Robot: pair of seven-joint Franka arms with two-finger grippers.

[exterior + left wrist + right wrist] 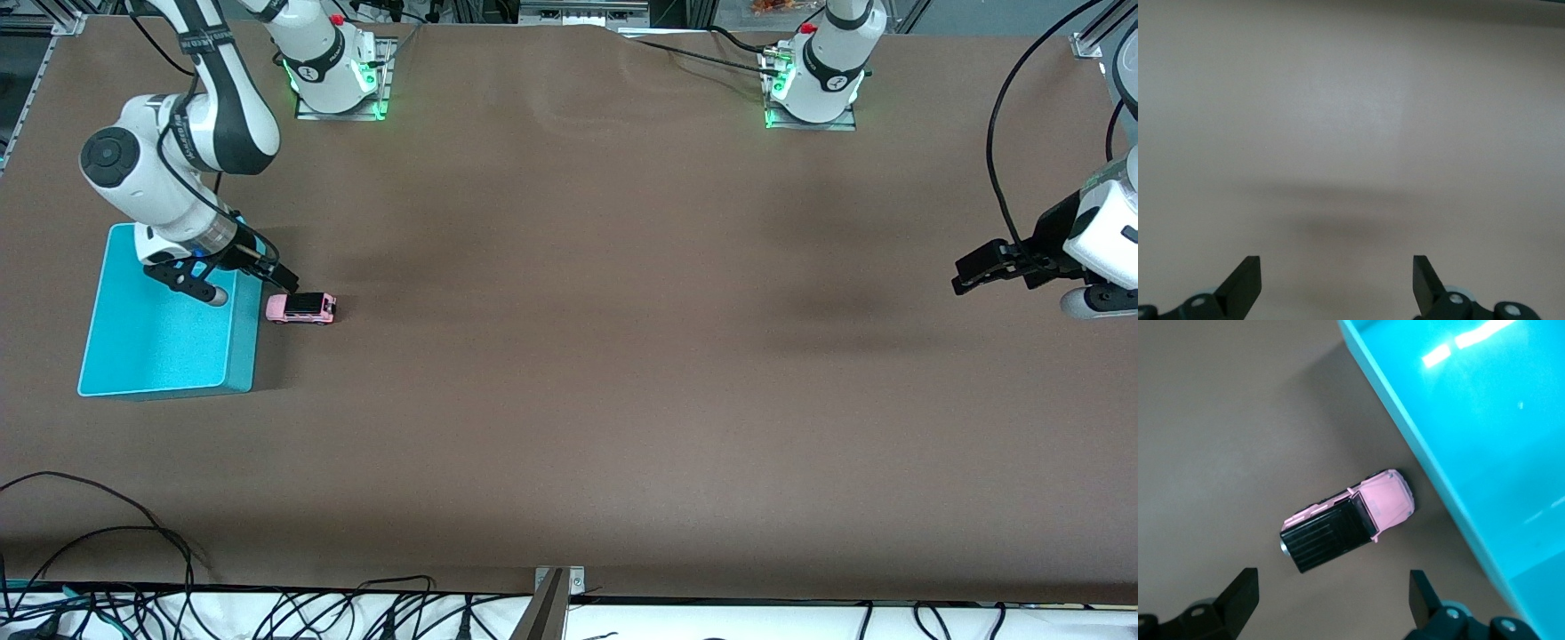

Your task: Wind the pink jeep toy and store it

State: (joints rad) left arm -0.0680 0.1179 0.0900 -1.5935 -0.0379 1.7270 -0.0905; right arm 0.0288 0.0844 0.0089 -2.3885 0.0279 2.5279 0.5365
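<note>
The pink jeep toy [302, 308] [1348, 520], light pink with a black roof, stands on the brown table right beside the turquoise bin [160, 338] [1485, 420], its pink end toward the bin's wall. My right gripper [252, 286] [1333, 593] hangs open over the bin's edge next to the jeep. The right wrist view shows the jeep just ahead of the fingertips, not between them. My left gripper [1018, 289] [1337, 277] waits open over bare table at the left arm's end, holding nothing.
Both arm bases [338, 62] [813, 76] stand along the table's edge farthest from the front camera. Cables [107, 569] lie past the table's nearest edge. Wide brown tabletop [578, 311] stretches between the jeep and the left gripper.
</note>
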